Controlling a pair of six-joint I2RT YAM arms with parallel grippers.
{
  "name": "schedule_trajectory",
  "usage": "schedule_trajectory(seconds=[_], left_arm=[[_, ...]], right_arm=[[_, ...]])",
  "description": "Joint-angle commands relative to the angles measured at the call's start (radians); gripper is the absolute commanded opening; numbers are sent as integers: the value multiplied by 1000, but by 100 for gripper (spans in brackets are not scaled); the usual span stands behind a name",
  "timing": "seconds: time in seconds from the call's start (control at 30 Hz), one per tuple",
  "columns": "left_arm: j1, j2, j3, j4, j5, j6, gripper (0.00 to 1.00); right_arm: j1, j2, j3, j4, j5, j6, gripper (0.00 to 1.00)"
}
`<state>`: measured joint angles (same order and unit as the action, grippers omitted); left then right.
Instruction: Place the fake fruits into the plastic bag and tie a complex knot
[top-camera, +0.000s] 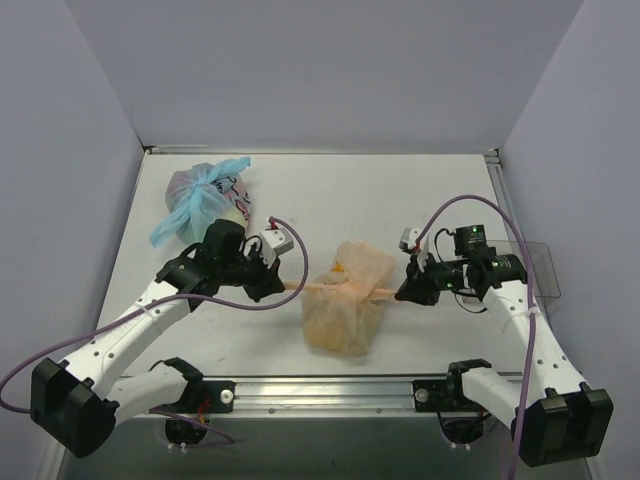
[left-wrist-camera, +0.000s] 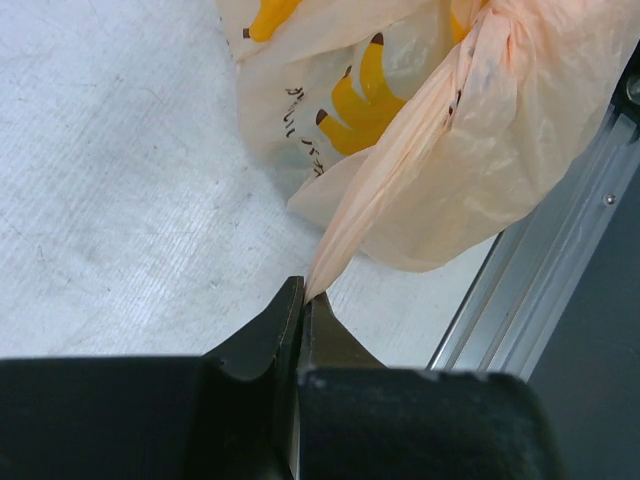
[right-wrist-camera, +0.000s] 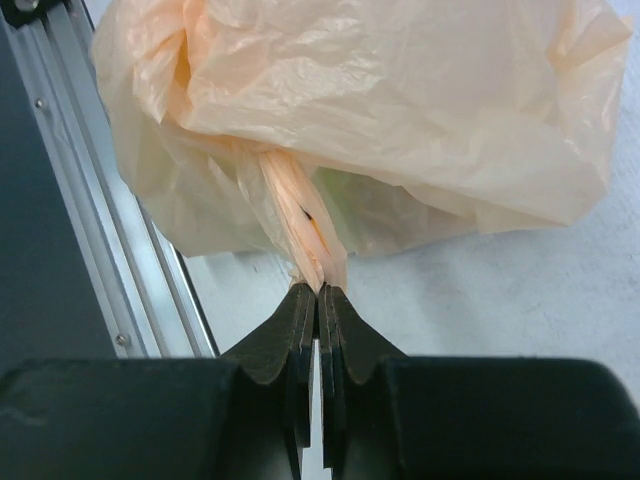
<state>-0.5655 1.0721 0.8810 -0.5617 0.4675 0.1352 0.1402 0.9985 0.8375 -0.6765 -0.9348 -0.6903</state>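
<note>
Plastic bag (top-camera: 348, 305) sits on table (top-camera: 330, 190) between the arms. Left gripper (left-wrist-camera: 303, 292) closed on one twisted bag strand, right gripper (right-wrist-camera: 320, 290) closed on the opposite one. Risk: opposed pull tears the thin film, or a strand slips, leaving knot (left-wrist-camera: 492, 40) loose

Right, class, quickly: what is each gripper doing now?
Left gripper: shut on one twisted handle of the plastic bag.
Right gripper: shut on its other handle.

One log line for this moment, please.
bag: between arms, handles taut | left fingers: shut on one handle | right fingers: shut on other handle
</note>
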Motion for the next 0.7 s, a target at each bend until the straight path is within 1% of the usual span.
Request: schedule_trajectory(seconds=[0.0,0.13,0.17,0.23,0.27,0.3,0.33,0.37,0.4,0.43,0.47,0.5,0.57,0.67], left_arm=[[41,-29,-13,-66,-115,52,0],[46,-5,7,-67,-99,86,0],[46,2,13,-67,-75,98,0],[47,12,45,-73,29,148,0],[47,12,58,-75,63,161,8],[47,12,84,-75,122,174,19],[46,11,98,-73,144,194,32],[46,11,113,-75,158,198,58],[47,8,125,-73,167,201,68],[47,5,150,-73,171,201,80],[46,3,160,-73,168,201,95],[46,-3,171,-73,165,204,97],[46,-8,197,-75,164,216,97],[36,-18,211,-86,189,303,97]], right_arm=[[-30,9,-26,-75,136,-127,0],[-28,8,-20,-77,160,-156,0],[-28,5,-15,-78,166,-156,0],[-22,0,11,-103,160,-155,0],[-8,-1,24,-115,163,-150,0],[7,-1,38,-127,171,-141,2],[18,-3,67,-145,175,-127,27],[27,-9,78,-153,179,-109,40],[29,-17,86,-158,180,-101,52],[30,-37,89,-159,188,-95,69],[38,-47,89,-159,192,-92,75],[42,-57,87,-159,218,-91,80],[59,-72,84,-159,244,-94,81],[97,-75,78,-159,307,-101,86]])
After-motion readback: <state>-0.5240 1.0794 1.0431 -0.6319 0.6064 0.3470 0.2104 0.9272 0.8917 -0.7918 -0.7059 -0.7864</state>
